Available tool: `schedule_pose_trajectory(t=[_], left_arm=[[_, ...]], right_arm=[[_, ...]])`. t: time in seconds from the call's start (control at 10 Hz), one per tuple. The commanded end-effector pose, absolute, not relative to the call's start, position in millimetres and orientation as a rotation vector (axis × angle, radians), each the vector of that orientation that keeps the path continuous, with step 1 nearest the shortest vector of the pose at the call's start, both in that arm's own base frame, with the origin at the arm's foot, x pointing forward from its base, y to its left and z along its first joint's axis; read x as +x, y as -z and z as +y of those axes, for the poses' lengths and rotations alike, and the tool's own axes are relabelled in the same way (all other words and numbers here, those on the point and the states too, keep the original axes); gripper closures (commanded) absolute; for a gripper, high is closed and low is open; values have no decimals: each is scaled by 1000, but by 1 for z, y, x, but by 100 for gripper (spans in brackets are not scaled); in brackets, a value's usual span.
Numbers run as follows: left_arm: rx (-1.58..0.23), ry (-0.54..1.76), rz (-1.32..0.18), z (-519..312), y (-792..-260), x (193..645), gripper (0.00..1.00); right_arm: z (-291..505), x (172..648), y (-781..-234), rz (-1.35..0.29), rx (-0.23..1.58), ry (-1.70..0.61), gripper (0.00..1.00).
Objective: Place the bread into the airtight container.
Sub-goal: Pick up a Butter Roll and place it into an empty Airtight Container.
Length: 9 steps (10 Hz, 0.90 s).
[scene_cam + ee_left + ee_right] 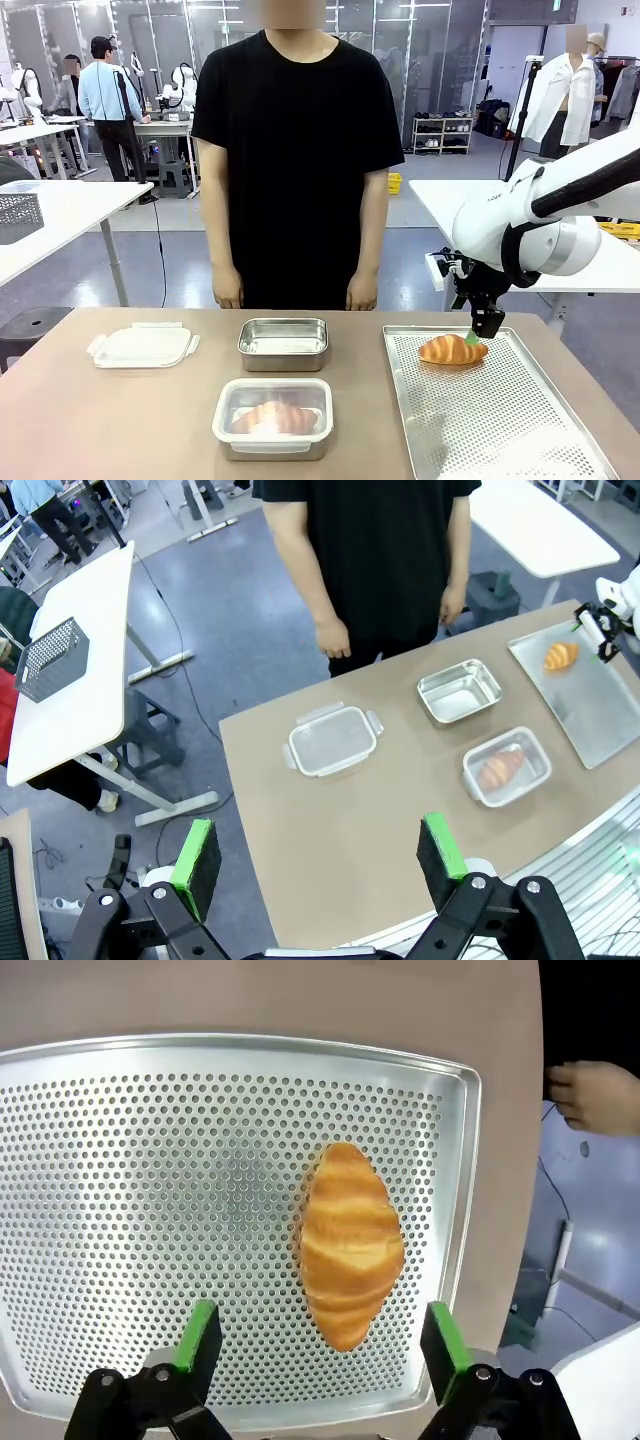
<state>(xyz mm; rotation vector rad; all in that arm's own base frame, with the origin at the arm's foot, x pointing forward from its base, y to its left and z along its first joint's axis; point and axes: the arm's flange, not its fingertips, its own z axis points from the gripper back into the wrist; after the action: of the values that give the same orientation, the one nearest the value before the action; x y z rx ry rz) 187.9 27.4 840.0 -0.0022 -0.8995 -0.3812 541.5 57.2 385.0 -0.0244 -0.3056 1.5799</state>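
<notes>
The left wrist view takes in the whole brown table point(400, 780), the person point(380, 550) standing behind it, and the left gripper point(317, 830) high above, jaws wide apart. The front view gives the perforated tray point(520, 420), an open steel container point(284, 343), a loose lid point(143, 345) to its left, and a lidded container point(273, 417) holding bread. The right wrist view makes plain that the right gripper point(320, 1312) hangs over the croissant point(350, 1245) on the tray, jaws apart, clamping nothing.
</notes>
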Motion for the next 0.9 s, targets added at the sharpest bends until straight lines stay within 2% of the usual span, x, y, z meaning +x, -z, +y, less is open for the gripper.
schedule_pose_trajectory(t=[0.0, 0.3, 0.8], left_arm=[[-1, 381, -899, 28, -841, 188, 0], [-1, 381, -899, 28, -841, 188, 0], [-1, 381, -899, 28, -841, 188, 0]], right_arm=[[56, 540, -385, -305, -25, -1579, 0], [58, 546, -380, -306, 7, -1618, 0], [71, 572, -346, -206, -40, -1568, 0]])
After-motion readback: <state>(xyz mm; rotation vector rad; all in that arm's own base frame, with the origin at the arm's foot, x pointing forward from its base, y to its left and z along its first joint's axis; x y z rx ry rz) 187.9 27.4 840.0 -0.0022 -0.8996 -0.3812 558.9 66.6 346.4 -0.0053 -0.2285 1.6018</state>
